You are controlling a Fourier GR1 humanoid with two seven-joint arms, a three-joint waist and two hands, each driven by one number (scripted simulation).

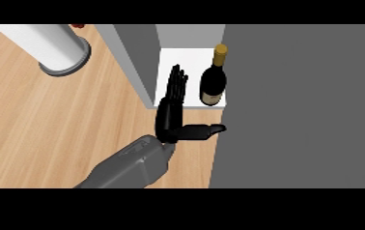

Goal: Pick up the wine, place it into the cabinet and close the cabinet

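The wine bottle (212,81), dark glass with a gold cap and pale label, stands inside the cabinet on its white floor (187,59). My left hand (170,114) is open just to the bottle's left. Its straight fingers point into the cabinet opening and do not touch the bottle. The thumb (206,129) sticks out to the right and meets the edge of the big grey cabinet door (292,103). That door fills the right side of the view and hides whatever lies beneath it. My right hand does not show.
The cabinet's grey left wall (135,62) rises beside my fingers. A white cylinder on a grey round base (61,50) stands on the wooden counter (64,127) at the back left. A small red thing (78,26) peeks in at the top.
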